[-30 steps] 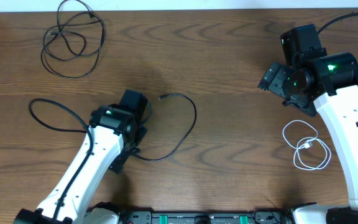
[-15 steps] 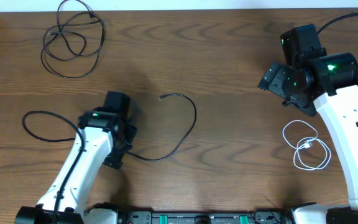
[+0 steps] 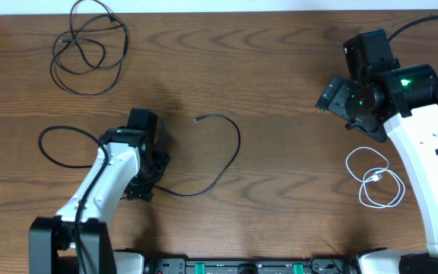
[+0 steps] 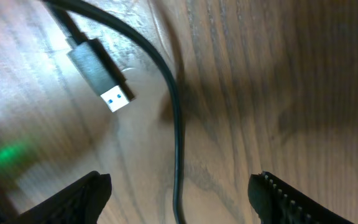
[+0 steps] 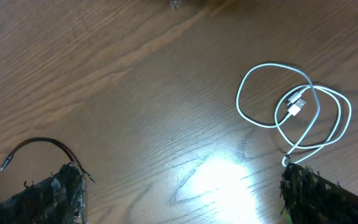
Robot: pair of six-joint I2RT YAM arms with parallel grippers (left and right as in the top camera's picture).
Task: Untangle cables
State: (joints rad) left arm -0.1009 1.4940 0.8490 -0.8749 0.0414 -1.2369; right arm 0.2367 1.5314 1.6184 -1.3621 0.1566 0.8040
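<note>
A long black cable [image 3: 230,156] lies across the table's left half. My left gripper [image 3: 144,166] hangs over its left end. In the left wrist view this cable [image 4: 178,124] runs between the two fingers of the left gripper [image 4: 180,190], which stand apart without touching it, and a plug [image 4: 98,71] with a blue tip lies beside it. A second black cable [image 3: 90,46] is coiled at the far left. The white cable [image 3: 375,179] lies coiled at the right. My right gripper [image 3: 334,95] is open and empty above the table, its view showing the white cable [image 5: 294,106].
A black cable end [image 5: 36,144] shows by the right gripper's [image 5: 185,186] left finger. Thick black arm cables run off the right edge [image 3: 432,23]. The table's far edge [image 3: 219,11] lies along the top.
My left gripper has come down toward the long black cable and its jaws have narrowed somewhat. The left arm's own cable loop has shifted. The right arm has stayed still.
</note>
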